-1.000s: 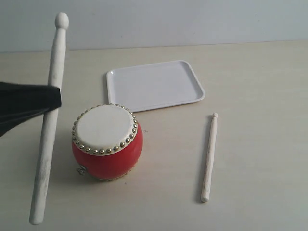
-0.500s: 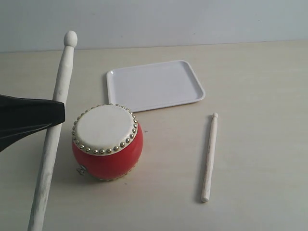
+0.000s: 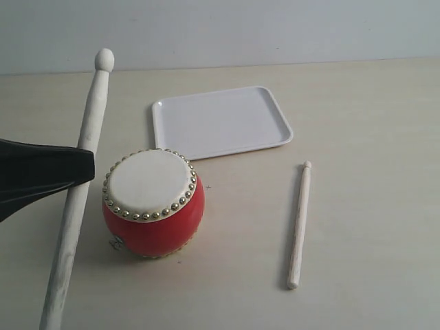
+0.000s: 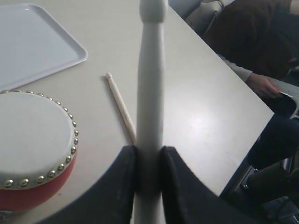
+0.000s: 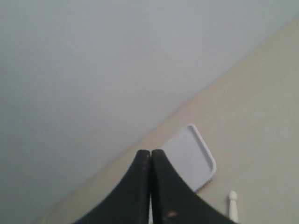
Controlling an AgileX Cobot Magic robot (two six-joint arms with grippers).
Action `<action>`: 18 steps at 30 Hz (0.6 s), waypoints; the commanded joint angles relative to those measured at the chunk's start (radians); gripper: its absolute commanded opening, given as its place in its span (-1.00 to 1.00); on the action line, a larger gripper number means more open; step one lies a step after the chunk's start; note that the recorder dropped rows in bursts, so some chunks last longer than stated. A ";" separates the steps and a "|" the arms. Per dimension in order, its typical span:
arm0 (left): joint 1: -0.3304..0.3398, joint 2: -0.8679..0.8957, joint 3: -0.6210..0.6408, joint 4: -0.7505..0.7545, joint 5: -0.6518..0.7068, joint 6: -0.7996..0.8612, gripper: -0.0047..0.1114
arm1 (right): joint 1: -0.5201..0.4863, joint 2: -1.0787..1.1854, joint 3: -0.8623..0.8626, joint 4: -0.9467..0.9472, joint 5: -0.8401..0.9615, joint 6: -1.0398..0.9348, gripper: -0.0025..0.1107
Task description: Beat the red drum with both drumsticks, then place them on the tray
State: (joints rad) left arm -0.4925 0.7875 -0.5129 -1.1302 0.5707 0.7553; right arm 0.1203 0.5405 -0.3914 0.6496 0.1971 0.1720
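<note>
1. Now we clench our left fingers [image 4: 125, 179] on one drumstick [image 3: 92, 113], raised beside the red drum [image 3: 154, 210].
2. Our right fingers [image 5: 138, 186] press together, gripping nothing.
3. The other drumstick [image 3: 299, 223] lies on the desk [image 3: 375, 137] near the tray [image 3: 220, 124].

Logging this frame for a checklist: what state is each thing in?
Red drum: upright, skin untouched.
Held drumstick: clamped in left gripper, tip up, off the drum.
Loose drumstick: flat on table, ungripped.
Tray: empty.
Left gripper: shut on held drumstick.
Right gripper: shut, empty.

Beige table [image 3: 371, 124]: red drum [image 3: 152, 206], tray [image 3: 220, 122], one drumstick [image 3: 299, 223].
</note>
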 commanded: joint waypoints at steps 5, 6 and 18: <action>0.004 -0.006 0.004 -0.007 0.012 -0.004 -0.92 | -0.005 0.473 -0.290 0.551 0.632 -0.877 -0.96; 0.004 -0.006 0.009 -0.009 0.007 -0.004 -0.92 | -0.003 0.509 -0.290 0.551 0.655 -0.912 -0.96; 0.004 -0.006 0.036 -0.010 -0.028 -0.002 -0.92 | 0.381 0.643 -0.306 0.603 0.327 -0.926 -0.36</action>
State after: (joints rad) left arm -0.4925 0.7875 -0.4806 -1.1302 0.5627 0.7549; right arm 0.4609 1.1716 -0.6853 1.1817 0.6027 -0.7520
